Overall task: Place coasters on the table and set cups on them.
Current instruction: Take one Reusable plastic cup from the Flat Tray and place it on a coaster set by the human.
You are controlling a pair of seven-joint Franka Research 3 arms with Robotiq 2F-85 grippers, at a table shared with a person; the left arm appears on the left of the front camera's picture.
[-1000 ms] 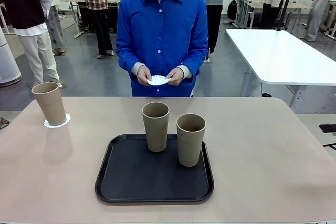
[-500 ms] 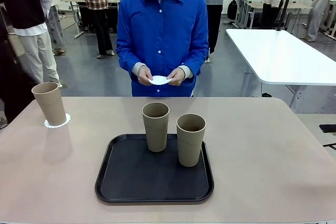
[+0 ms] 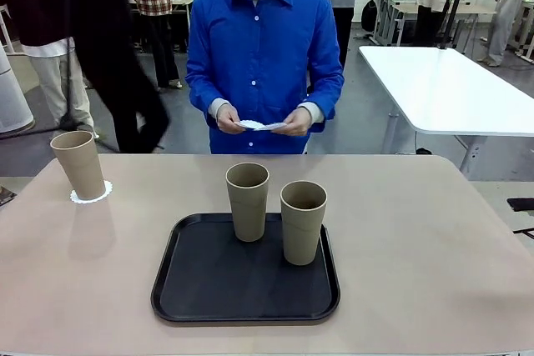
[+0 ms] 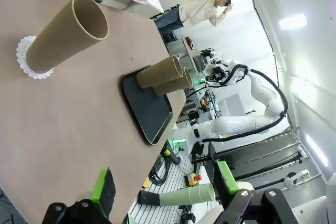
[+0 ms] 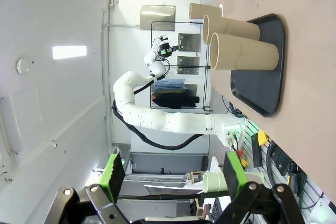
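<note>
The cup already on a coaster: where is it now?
In the front view, that cup stands near the table's far left corner on a coaster, left of the black tray holding the other two cups.

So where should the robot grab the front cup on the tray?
Probably around its side, just below the rim, from the robot's right. The cup stands upright and widens upward, and the other cup stands close on its left.
</note>
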